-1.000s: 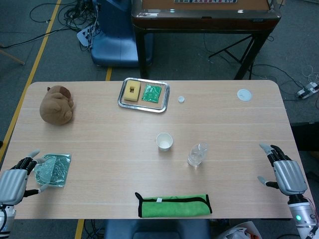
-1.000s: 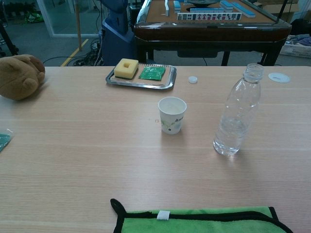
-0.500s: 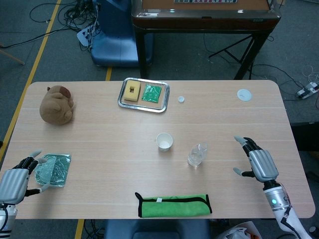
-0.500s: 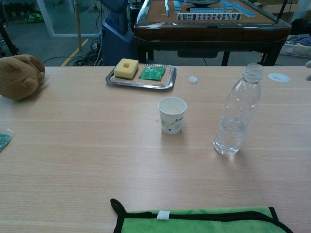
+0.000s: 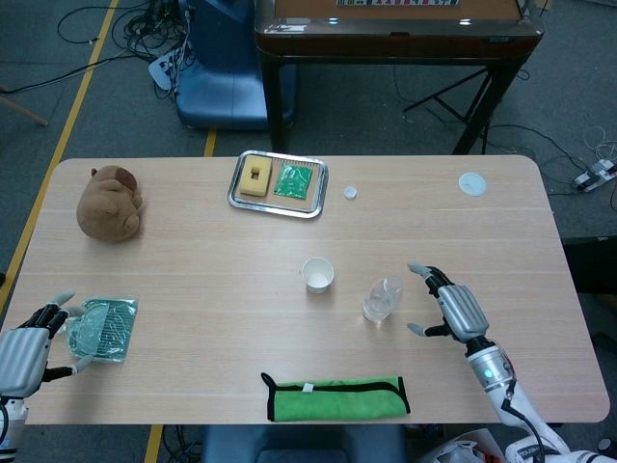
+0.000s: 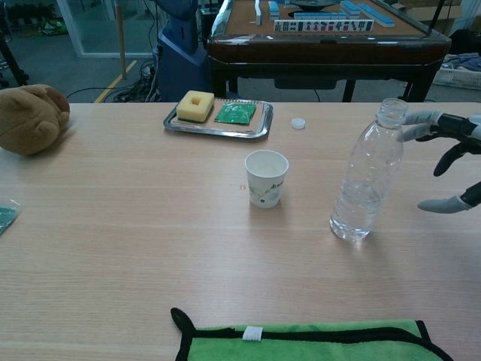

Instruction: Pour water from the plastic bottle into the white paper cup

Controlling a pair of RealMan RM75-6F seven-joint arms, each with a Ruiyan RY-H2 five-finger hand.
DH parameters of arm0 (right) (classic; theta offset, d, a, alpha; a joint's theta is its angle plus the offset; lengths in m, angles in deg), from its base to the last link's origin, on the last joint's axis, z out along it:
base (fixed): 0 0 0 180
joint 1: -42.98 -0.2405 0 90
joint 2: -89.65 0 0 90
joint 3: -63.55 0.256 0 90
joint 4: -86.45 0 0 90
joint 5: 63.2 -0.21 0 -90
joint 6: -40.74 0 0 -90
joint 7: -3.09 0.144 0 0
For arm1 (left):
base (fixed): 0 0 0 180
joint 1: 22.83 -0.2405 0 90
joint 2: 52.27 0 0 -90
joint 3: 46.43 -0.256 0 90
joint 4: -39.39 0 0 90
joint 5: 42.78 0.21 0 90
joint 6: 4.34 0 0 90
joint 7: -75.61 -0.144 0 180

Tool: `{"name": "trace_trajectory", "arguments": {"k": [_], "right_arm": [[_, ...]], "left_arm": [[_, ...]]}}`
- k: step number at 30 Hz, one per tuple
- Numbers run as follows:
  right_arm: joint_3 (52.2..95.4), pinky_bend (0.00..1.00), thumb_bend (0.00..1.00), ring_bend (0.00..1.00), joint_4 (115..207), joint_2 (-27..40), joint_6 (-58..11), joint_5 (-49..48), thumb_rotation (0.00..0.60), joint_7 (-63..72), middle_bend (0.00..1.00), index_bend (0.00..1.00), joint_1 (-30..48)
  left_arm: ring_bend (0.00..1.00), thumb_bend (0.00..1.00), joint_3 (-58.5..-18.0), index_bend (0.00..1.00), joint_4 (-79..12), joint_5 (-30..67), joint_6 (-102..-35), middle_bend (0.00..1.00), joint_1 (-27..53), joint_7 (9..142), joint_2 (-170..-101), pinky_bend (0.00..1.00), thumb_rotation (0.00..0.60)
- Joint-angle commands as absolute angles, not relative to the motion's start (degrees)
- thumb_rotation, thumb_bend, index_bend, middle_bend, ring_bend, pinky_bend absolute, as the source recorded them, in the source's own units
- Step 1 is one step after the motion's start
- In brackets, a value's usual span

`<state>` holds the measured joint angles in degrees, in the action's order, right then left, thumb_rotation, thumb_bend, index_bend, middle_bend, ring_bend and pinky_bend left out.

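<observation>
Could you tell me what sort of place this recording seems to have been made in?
Probably a robotics lab or test room, not a home: loose cables lie on the floor, yellow tape marks it, and a mahjong table stands behind the wooden table of mixed props.

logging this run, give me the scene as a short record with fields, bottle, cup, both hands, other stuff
bottle: clear plastic bottle upright on the table, cap off, some water in the bottom
cup: white paper cup upright, to the left of the bottle, apart from it
right hand: right hand open beside the bottle, fingers spread toward it, not gripping
left hand: left hand at the table's near left edge by a green mesh packet
other: metal tray, brown plush toy, green cloth, bottle cap
</observation>
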<state>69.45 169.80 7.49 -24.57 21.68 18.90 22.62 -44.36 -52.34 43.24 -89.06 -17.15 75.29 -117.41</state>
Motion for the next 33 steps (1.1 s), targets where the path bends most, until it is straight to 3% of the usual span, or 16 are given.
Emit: {"name": "trace_trajectory", "arguments": {"k": [1, 33], "right_arm": [[69.6, 0.37, 0.00, 0.12, 167.6, 5.3, -23.9, 21.8, 0.600, 22.0, 0.16, 0.12, 21.6], [68.4, 0.36, 0.00, 0.12, 155.2, -3.6, -17.9, 21.5, 0.600, 30.7, 0.18, 0.13, 15.2]], "left_arm": [[0.26, 0.07, -44.4, 0.32, -52.4, 43.2, -89.0, 0.16, -17.2, 75.4, -117.3, 0.49, 0.600], [0.27, 0.07, -44.2, 0.33, -53.4, 42.5, -89.1, 0.17, -17.6, 76.6, -116.3, 0.49, 0.600]]}}
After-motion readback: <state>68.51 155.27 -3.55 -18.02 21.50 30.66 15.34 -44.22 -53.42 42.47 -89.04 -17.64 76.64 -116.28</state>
